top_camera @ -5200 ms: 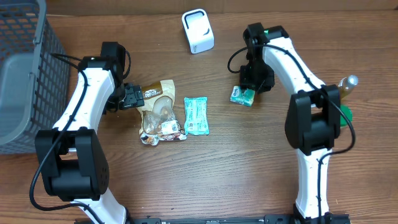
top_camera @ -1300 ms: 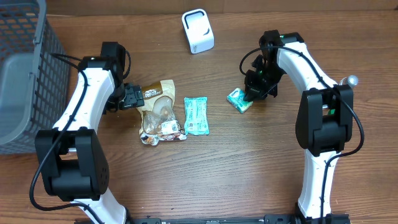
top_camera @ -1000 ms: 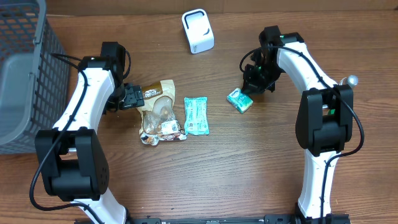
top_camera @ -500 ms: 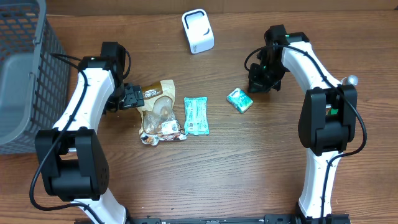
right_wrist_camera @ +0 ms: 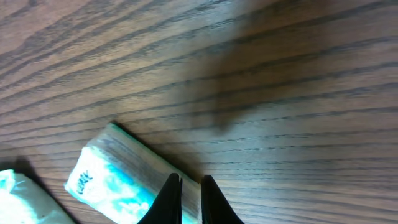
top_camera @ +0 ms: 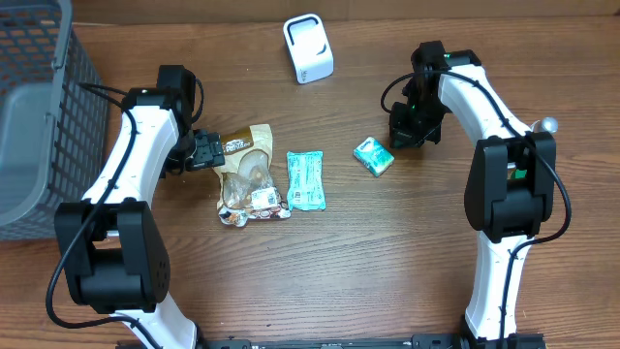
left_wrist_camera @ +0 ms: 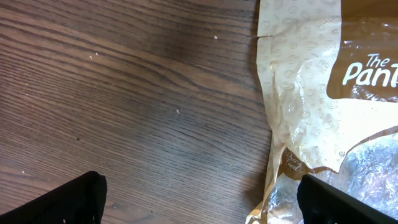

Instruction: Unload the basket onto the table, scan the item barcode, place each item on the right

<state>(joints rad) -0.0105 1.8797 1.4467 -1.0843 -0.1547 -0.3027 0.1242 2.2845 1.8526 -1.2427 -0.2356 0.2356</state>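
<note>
**Q:** Where is the pack, taking the scanner (top_camera: 308, 48) as reference?

**A:** The green pack (top_camera: 373, 156) lies flat on the table (top_camera: 387, 271), nearer the robot than the scanner and to its right. Nothing holds it.

**Q:** Right gripper state?

**A:** The right gripper (top_camera: 402, 136) is right of the scanner, just beside the pack's far right corner. Its fingers (right_wrist_camera: 169, 199) are pinched almost together with nothing between them. In the wrist view the tips sit by the pack's (right_wrist_camera: 118, 180) edge; contact cannot be confirmed.

**Q:** Left gripper state?

**A:** The left gripper (top_camera: 206, 151) is spread wide and empty, left of the scanner and nearer the robot, at the left edge of the brown bag (top_camera: 250, 174). A teal pouch (top_camera: 306, 180) lies beside that bag, almost straight toward the robot from the scanner.
</note>
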